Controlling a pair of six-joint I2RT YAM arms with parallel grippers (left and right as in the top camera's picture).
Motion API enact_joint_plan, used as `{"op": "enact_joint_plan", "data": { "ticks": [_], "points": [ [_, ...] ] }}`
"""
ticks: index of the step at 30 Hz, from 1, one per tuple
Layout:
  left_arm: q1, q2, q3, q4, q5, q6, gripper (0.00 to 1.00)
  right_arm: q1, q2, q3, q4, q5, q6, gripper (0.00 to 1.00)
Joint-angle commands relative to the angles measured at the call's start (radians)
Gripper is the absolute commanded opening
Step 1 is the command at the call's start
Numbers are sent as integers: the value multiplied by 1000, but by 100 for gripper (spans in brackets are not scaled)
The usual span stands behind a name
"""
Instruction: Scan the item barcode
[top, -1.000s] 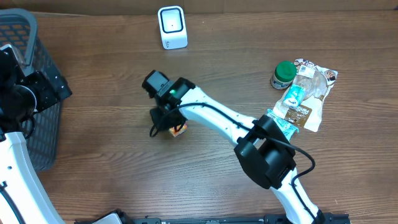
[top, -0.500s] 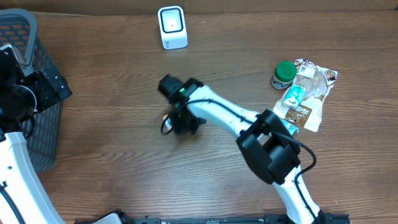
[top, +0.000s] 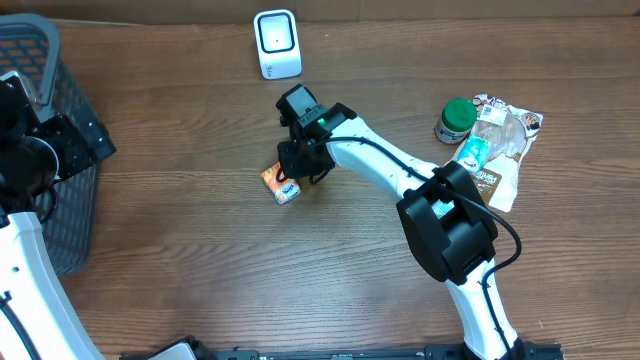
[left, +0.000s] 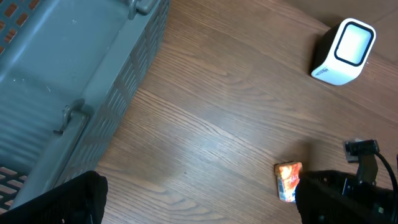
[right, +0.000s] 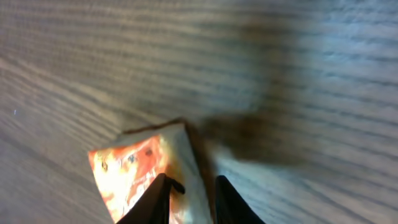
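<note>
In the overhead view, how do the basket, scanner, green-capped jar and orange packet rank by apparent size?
1. basket
2. scanner
3. green-capped jar and orange packet: about alike, packet partly covered, so not ranked.

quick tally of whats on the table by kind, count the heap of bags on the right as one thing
scanner: 1
basket: 1
orange packet: 1
green-lidded jar: 1
heap of bags: 1
total: 5
</note>
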Motion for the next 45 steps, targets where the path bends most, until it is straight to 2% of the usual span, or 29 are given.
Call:
{"op": "enact_joint_plan", "data": {
  "ticks": [1, 3, 9, 13, 19, 22, 34, 38, 41, 45],
  "points": [
    [4, 3, 8, 1, 10, -3, 100, -31, -43, 45, -48, -11, -21, 25],
    [4, 3, 8, 1, 10, -3, 100, -54, -48, 85, -101, -22, -24, 28],
    [4, 3, 8, 1, 10, -3, 100, -101, -62, 139, -230, -187, -6, 47],
    [4, 3, 8, 1, 10, -3, 99, -93, -52, 109, -254, -224, 72, 48],
    [4, 3, 8, 1, 10, -3, 99, -44, -51, 26, -200, -214, 148, 47],
    [4, 3, 8, 1, 10, -3, 100, -29, -51, -7, -179, -171, 201, 43],
    [4, 3, 8, 1, 10, -3, 100, 5, -51, -116, -18, -159, 226, 28],
    [4, 3, 8, 1, 10, -3, 99, 8, -50, -156, 18, -150, 258, 20],
    [4, 3, 8, 1, 10, -3, 99, 8, -50, -165, 15, -144, 263, 5],
    [4, 3, 8, 1, 10, -3, 100, -3, -58, -159, -1, -153, 259, 4]
  ]
}}
